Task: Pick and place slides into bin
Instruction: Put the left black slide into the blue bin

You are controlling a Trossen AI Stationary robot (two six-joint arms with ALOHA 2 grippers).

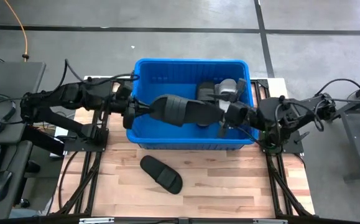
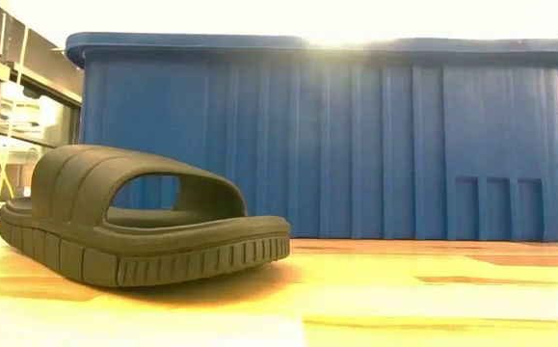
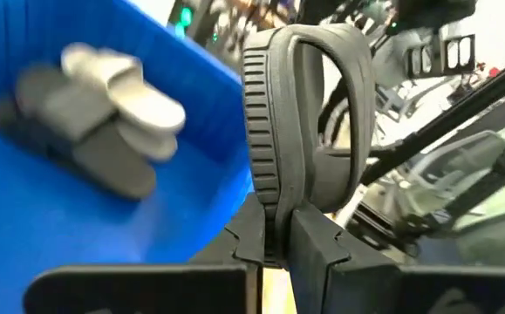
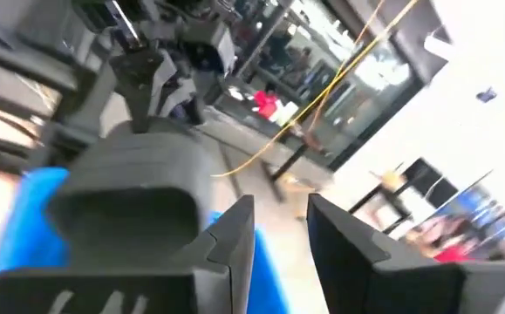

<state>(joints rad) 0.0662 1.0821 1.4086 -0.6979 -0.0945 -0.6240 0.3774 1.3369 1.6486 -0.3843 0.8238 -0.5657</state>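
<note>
Left pincer clamped on black slide over blue bin, right pincer parted, empty beside it.

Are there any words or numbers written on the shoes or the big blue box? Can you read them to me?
No readable text anywhere.
Blue bin: plain ribbed walls, no label showing.
Black slide on the table: only ridges, no brand visible.
Black slide held by the left gripper over the bin: no writing seen.
Slides inside the bin: too blurred to tell.
Room behind the table: signs too blurred to read.
</note>
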